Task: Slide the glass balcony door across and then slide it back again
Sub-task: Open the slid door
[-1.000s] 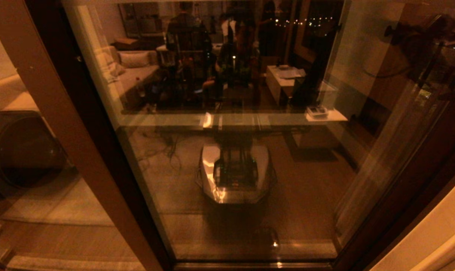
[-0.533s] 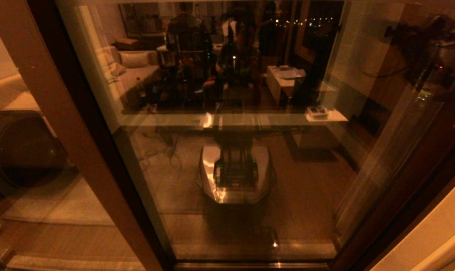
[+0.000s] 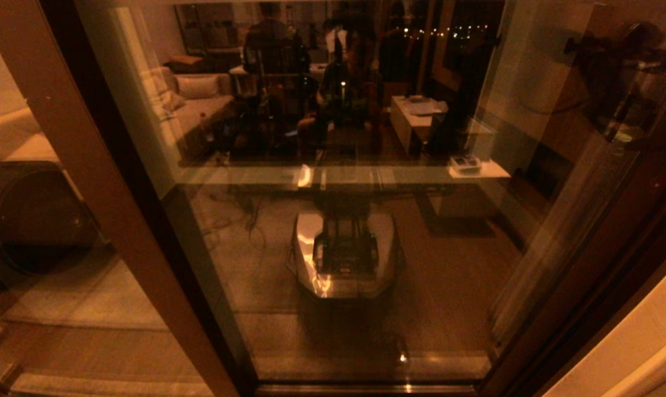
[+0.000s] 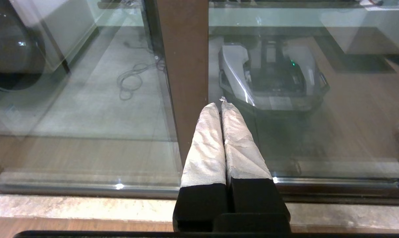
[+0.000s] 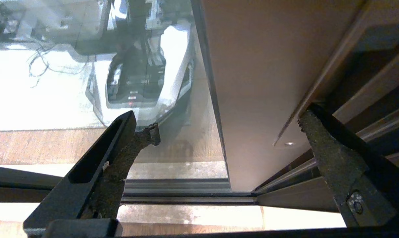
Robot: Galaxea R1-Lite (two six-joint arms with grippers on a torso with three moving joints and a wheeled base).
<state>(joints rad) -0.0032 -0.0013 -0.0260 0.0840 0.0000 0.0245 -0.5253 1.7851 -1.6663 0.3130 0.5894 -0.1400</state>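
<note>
A: Where does the glass balcony door [image 3: 344, 220] stand?
B: It fills the middle of the head view, its pane reflecting the robot's base [image 3: 344, 256]. One dark brown upright [image 3: 118, 209] runs from 11 o'clock down to 6 o'clock; the other frame edge [image 3: 614, 248] lies at 4 o'clock.

A: And the right gripper [image 5: 229, 127]?
B: Its jaws are spread wide, astride the door's broad brown upright edge [image 5: 262, 82]. Whether either finger touches the frame cannot be told.

A: The left gripper [image 4: 221, 104]?
B: Its jaws are pressed together, holding nothing, the wrapped fingers [image 4: 206, 145] pointing toward the brown upright [image 4: 184, 66] near the bottom track [image 4: 87, 188].
</note>
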